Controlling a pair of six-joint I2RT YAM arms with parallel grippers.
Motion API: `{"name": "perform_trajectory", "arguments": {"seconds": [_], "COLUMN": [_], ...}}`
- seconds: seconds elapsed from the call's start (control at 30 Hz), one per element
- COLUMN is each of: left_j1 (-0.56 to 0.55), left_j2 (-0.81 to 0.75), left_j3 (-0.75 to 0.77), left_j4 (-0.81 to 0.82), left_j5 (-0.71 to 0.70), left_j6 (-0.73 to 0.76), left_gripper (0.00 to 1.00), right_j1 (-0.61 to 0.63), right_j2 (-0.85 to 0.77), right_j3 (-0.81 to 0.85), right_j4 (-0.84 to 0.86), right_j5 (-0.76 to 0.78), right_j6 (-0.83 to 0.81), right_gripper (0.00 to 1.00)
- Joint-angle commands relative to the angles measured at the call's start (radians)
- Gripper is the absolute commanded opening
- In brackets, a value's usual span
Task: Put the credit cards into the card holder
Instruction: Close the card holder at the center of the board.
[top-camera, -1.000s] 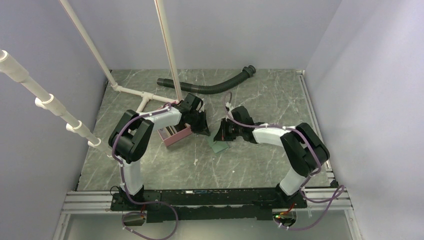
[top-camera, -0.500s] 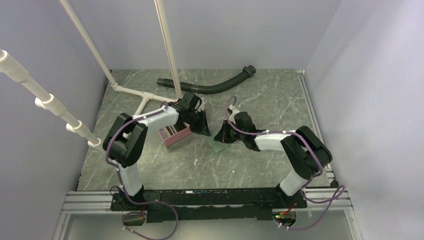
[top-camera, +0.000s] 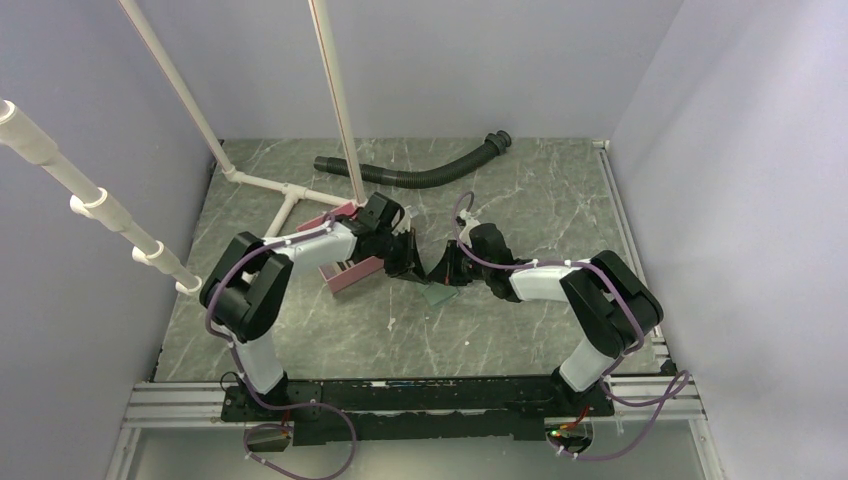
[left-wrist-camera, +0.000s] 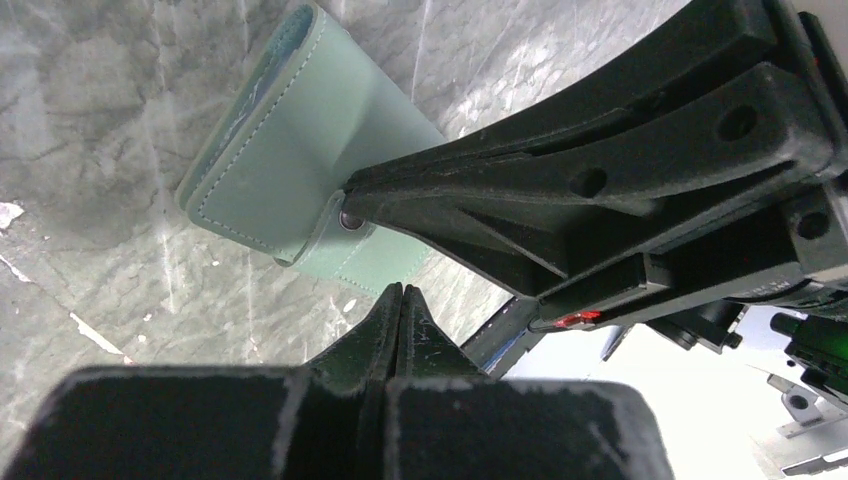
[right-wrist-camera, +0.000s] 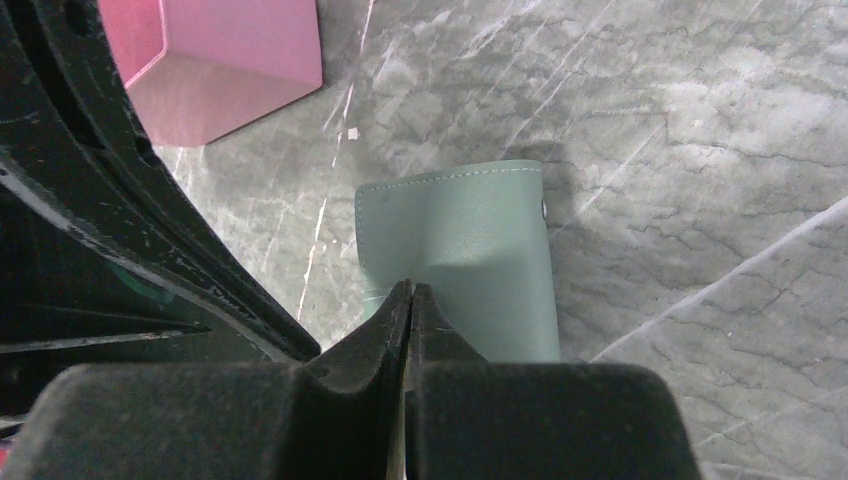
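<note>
The card holder (top-camera: 437, 293) is a pale blue-green stitched sleeve lying flat on the marble table, also seen in the left wrist view (left-wrist-camera: 290, 160) and the right wrist view (right-wrist-camera: 480, 250). My right gripper (right-wrist-camera: 410, 288) is shut, and its tips rest against the holder at the snap flap (left-wrist-camera: 345, 215). My left gripper (left-wrist-camera: 401, 290) is shut with nothing in it and hovers just over the holder's near edge. In the top view, left gripper (top-camera: 405, 262) and right gripper (top-camera: 442, 270) nearly meet. The credit cards are out of view.
The pink open box (top-camera: 345, 268) stands just left of the grippers, also in the right wrist view (right-wrist-camera: 230, 60). A black corrugated hose (top-camera: 420, 175) lies at the back. White pipes (top-camera: 290, 195) rise from the back left.
My left gripper has risen a little, still close to the pink box and the card holder. The right gripper shifted slightly and stays on the holder.
</note>
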Motion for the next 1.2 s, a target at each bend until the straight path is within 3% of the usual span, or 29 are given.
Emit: {"name": "perform_trajectory", "arguments": {"seconds": [0.0, 0.8, 1.17], "left_j1": [-0.005, -0.030, -0.031], "left_j2": [0.021, 0.143, 0.279], "left_j3": [0.002, 0.104, 0.149], "left_j4": [0.050, -0.033, -0.123], "left_j5": [-0.001, -0.122, -0.177], "left_j6": [-0.019, 0.021, 0.007], "left_gripper": [0.00, 0.00, 0.00], "right_j1": [-0.006, -0.013, -0.013], "right_j2": [0.080, 0.088, 0.078], "right_j3": [-0.058, -0.074, -0.084], "right_j4": [-0.198, -0.179, -0.174], "right_j5": [0.130, 0.112, 0.097], "right_j6": [-0.060, -0.061, -0.060], "right_gripper": [0.00, 0.00, 0.00]}}
